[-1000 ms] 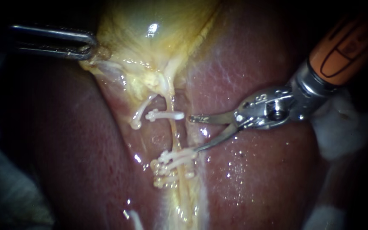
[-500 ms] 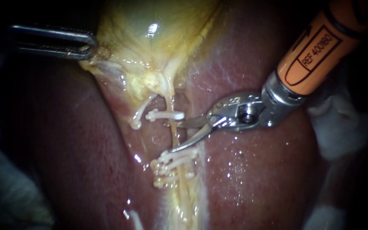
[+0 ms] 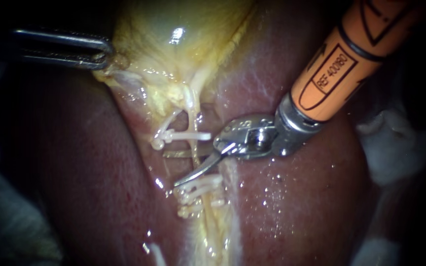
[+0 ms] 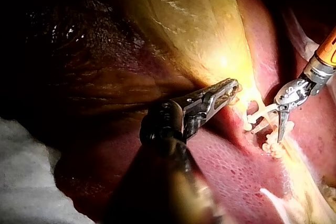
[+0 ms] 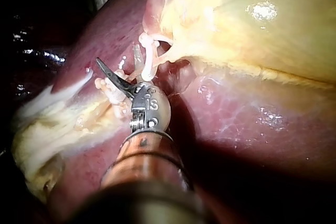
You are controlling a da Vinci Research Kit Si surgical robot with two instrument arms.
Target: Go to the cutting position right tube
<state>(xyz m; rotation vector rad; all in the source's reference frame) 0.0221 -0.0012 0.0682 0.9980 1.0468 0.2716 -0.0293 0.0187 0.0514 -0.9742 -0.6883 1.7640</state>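
Note:
My right instrument (image 3: 171, 169), on an orange shaft, holds its two thin blades open astride the thin yellowish right tube (image 3: 194, 127). One blade passes behind the tube just under the upper white clip (image 3: 189, 135). The other lies just above the cluster of lower clips (image 3: 199, 193). The right wrist view shows the same blades (image 5: 119, 69) beside the clips (image 5: 109, 91). My left instrument (image 3: 102, 54) stays at the upper left, its jaws shut on the edge of the pale yellow gallbladder (image 3: 173, 29). In the left wrist view those jaws (image 4: 227, 89) pinch the gallbladder, and my right instrument (image 4: 273, 123) works ahead of them.
Dark red liver (image 3: 292, 197) lies on both sides of the tube. A second white clip slants down left beside the upper clip. White gauze (image 3: 393, 148) sits at the right edge, behind the orange shaft.
My right instrument has moved left with its blades open, from clear of the tube to astride it between the upper and lower clips. The left instrument has not moved.

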